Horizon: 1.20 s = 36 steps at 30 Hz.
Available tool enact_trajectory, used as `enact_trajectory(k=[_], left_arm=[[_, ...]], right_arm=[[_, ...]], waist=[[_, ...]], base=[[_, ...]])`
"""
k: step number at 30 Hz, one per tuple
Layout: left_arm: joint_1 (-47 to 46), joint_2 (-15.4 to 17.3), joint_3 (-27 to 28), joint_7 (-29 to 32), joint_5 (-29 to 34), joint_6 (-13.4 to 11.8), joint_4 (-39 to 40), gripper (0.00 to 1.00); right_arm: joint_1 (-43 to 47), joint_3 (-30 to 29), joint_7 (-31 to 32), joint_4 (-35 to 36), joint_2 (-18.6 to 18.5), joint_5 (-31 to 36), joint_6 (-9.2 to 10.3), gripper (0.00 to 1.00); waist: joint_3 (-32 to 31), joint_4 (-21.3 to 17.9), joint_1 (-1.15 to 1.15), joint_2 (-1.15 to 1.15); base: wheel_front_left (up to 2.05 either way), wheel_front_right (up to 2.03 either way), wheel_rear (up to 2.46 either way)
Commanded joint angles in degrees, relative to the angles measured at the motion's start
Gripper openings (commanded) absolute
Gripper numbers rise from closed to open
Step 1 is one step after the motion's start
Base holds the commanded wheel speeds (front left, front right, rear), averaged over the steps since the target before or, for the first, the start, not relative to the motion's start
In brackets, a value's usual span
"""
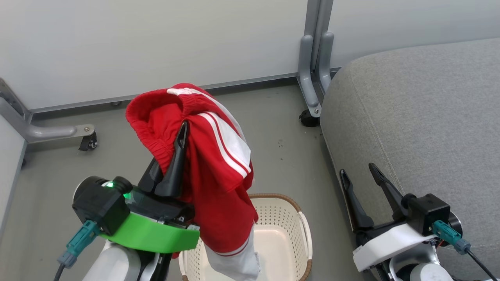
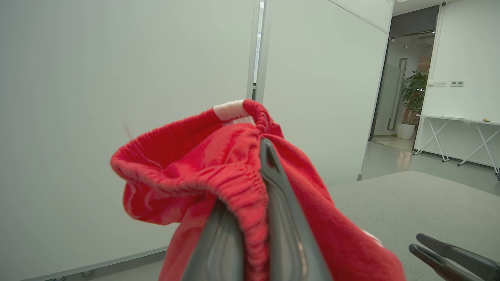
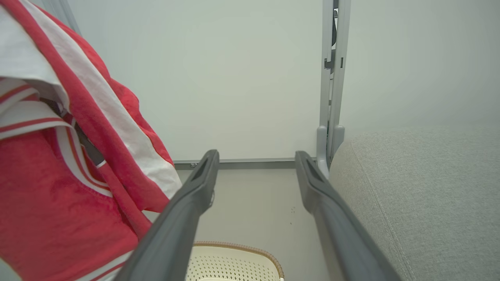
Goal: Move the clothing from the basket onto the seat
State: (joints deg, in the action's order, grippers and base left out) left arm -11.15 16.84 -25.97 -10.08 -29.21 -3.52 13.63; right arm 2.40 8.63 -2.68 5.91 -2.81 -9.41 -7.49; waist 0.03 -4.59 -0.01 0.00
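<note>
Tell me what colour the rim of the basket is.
Brown, woven-looking, around the cream basket; the head view shows it best.

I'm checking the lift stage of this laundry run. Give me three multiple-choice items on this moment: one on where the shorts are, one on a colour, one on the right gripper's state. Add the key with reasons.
1. Where are the red shorts relative to the basket and the seat?
A. Spread on the seat
B. Hanging over the basket
C. Folded flat inside the basket

2. The shorts' side stripes are:
A. black
B. white
C. yellow

3. The right gripper has its jaws:
A. shut on the shorts
B. shut on the basket rim
C. open and empty

Key:
1 B: the left gripper holds them up by the waistband, and the cloth dangles over the basket.
2 B: white bands run down the red cloth.
3 C: its jaws stand apart with nothing between them.
</note>
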Motion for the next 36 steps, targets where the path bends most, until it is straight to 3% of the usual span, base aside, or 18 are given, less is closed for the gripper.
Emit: enact_trajectory(k=[1, 11, 17, 27, 36], left_arm=[[0.7, 0.2, 0.2, 0.0, -0.6, -0.3, 0.4, 0.00], [1.0, 0.4, 0.3, 0.1, -1.1, -0.6, 0.1, 0.00], [1.0, 0.6, 0.0, 0.3, -1.1, -0.6, 0.1, 0.00], [-0.5, 0.6, -0.5, 0.2, -1.0, -0.3, 0.7, 0.00], [-2.2, -0.1, -2.1, 0.7, -0.6, 0.5, 0.2, 0.00]], right_arm=[[0.9, 0.1, 0.0, 0.1, -0.2, -0.2, -0.01, 1.00], [0.7, 0.8, -0.1, -0.2, -0.2, -0.4, -0.01, 1.00], [0.0, 4.1, 1.1, -0.1, -0.2, -0.5, -0.01, 1.00], [-6.1, 22.3, 3.6, -0.8, -2.4, -8.0, -0.01, 1.00], [-17.1, 33.1, 0.9, -8.2, -1.7, -14.0, -0.01, 1.00]], waist=[[0.0, 0.0, 0.01, 0.00], [0.0, 0.0, 0.01, 0.00], [0.1, 0.2, 0.01, 0.00], [1.4, 0.4, 0.01, 0.00], [2.9, 1.7, 0.01, 0.00]], base=[[0.00, 0.00, 0.00], [0.00, 0.00, 0.00], [0.00, 0.00, 0.00], [0.00, 0.00, 0.00], [0.00, 0.00, 0.00]])
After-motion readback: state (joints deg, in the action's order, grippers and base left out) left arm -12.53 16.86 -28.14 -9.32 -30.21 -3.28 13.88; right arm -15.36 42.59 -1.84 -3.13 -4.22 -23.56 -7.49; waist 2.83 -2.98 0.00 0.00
